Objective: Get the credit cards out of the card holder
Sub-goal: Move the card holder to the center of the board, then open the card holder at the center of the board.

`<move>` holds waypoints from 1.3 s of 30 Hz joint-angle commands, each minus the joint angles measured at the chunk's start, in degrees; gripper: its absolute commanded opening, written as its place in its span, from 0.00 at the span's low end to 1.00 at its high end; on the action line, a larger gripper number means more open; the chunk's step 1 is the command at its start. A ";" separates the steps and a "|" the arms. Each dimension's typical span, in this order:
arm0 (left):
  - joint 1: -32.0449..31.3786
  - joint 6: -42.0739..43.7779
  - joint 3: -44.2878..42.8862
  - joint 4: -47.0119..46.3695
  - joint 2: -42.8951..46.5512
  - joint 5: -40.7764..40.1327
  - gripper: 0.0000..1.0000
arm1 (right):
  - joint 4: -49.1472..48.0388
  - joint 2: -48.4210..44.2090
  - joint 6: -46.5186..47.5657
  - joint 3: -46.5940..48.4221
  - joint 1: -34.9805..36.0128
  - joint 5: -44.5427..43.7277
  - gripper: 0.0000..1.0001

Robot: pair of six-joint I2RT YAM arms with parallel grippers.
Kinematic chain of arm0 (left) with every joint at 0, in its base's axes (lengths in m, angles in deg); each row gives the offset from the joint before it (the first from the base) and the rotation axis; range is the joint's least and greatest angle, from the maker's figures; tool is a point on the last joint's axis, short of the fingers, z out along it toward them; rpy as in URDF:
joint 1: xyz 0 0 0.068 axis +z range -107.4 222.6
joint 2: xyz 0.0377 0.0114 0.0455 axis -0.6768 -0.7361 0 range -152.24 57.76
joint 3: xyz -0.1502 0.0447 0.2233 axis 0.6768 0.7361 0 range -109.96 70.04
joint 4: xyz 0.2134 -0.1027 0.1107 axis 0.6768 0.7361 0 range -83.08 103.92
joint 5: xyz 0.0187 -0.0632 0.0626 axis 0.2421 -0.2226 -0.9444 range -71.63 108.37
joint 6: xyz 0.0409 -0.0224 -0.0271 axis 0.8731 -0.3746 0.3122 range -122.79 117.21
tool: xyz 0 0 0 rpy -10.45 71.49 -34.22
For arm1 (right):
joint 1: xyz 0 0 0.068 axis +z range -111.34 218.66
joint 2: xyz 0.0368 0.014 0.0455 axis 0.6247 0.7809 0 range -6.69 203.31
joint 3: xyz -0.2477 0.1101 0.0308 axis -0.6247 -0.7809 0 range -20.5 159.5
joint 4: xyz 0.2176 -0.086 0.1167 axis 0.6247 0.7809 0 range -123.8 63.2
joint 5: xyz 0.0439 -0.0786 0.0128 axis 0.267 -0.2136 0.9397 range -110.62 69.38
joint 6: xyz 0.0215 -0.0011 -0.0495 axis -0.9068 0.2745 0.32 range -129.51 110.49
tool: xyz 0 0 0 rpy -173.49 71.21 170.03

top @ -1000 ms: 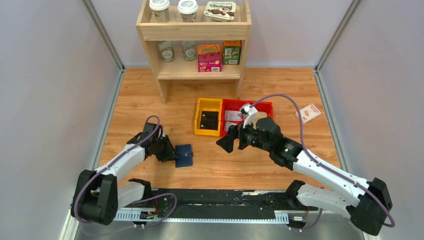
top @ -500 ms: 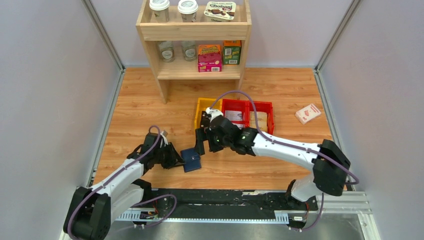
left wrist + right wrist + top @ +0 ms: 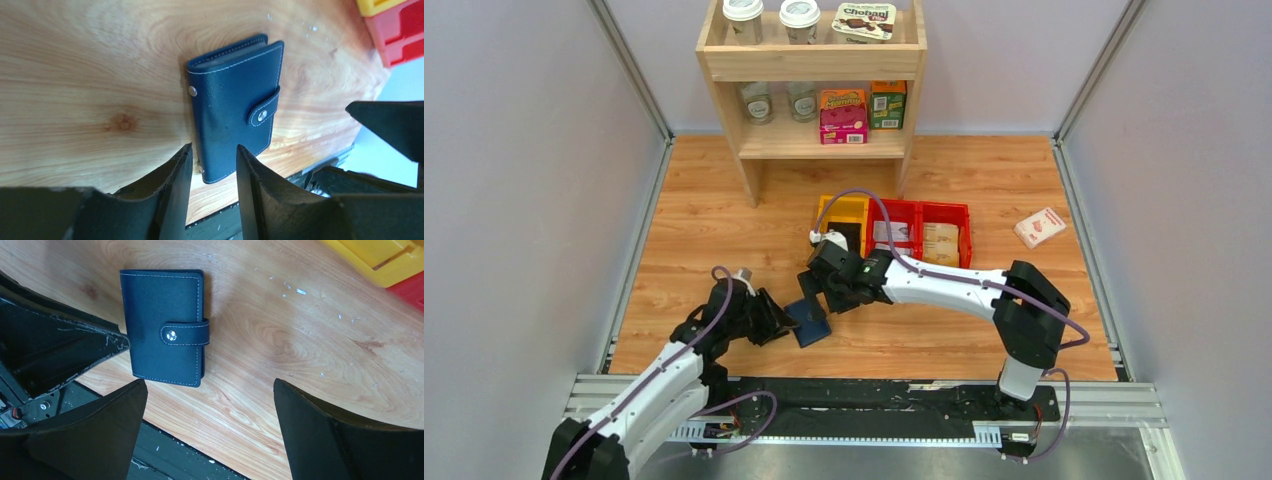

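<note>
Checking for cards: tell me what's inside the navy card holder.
The card holder is closed, its snap tab fastened. Only a thin grey sliver of inner sleeves shows at one edge; any cards are covered.

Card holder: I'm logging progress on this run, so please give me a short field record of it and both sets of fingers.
holder: closed, lying flat on the table
tab: snapped shut
cards: none in view
left fingers: partly open, tips at the holder's edge
right fingers: wide open, above the holder, not touching it
progress: holder not yet opened
</note>
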 commanded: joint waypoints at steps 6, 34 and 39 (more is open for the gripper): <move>-0.29 -2.96 -1.03 4.31 3.43 -9.87 0.47 | 6.96 4.00 4.06 9.97 1.27 -2.01 1.00; -0.29 -2.35 -0.51 -2.90 -4.66 -6.44 0.48 | 8.90 20.27 7.23 22.46 1.53 3.97 0.46; -0.29 -2.44 -0.60 -3.87 -6.07 -5.74 0.47 | 8.28 20.71 7.06 22.11 1.53 5.21 0.45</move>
